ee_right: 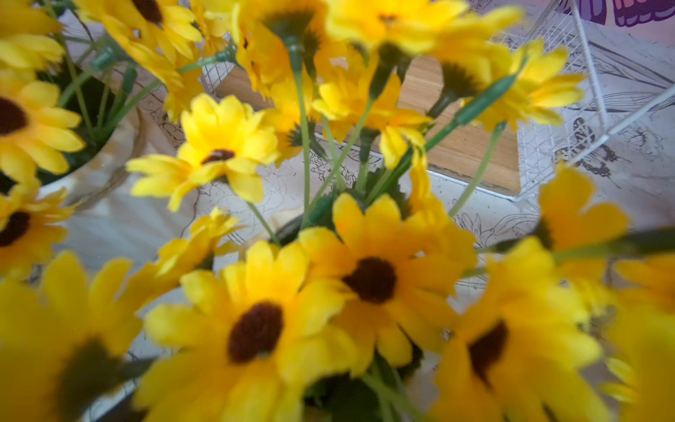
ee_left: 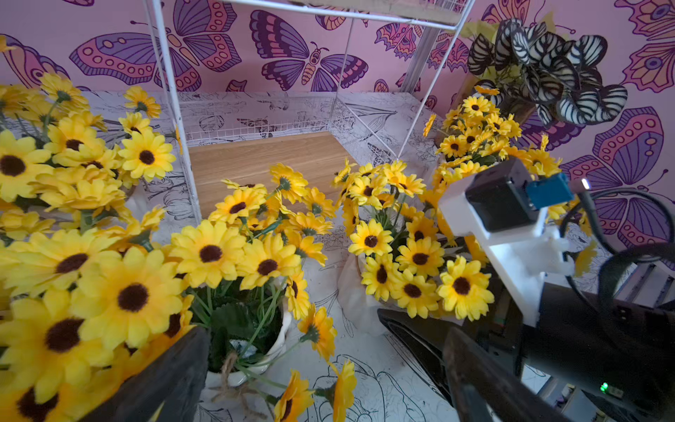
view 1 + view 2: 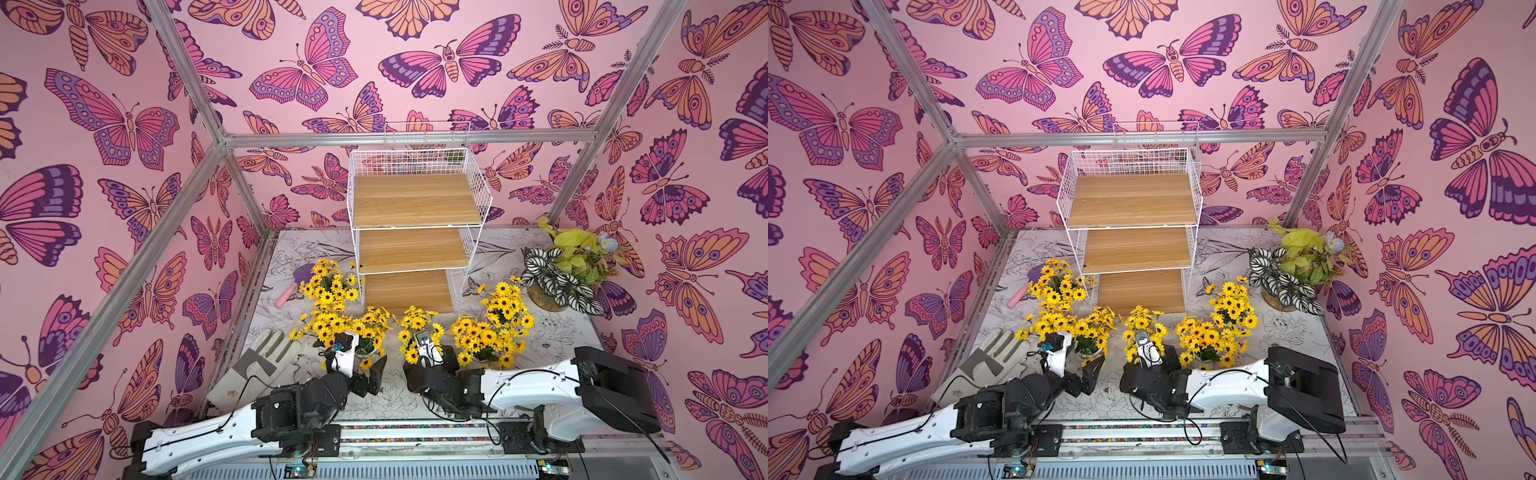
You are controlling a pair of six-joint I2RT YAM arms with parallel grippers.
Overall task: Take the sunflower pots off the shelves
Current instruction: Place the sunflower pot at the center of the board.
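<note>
In both top views the shelves (image 3: 415,199) (image 3: 1133,199) stand at 12 o'clock on the table (image 3: 395,399). Six sunflower pots (image 3: 473,336) (image 3: 1204,336) sit on the table in an arc round the rack's foot, from 8 o'clock to 4 o'clock. The left gripper (image 3: 359,368) reaches among them at 7 o'clock. The right gripper (image 3: 422,359) reaches in at 6 o'clock, its tips buried under blooms. A striped plant (image 3: 557,282) stands at 2 o'clock and a glove (image 3: 266,353) lies at 8 o'clock.

In the left wrist view the left gripper (image 2: 321,339) is spread wide and grips nothing. One of the pots (image 2: 281,336) stands between its two dark fingers (image 2: 157,383). The rack's lowest board (image 2: 263,160) lies beyond.

In the right wrist view blurred yellow blooms fill the frame and hide the right gripper. I cannot tell how its jaws stand. A corner of the lowest board (image 1: 471,146) shows behind the stems.
</note>
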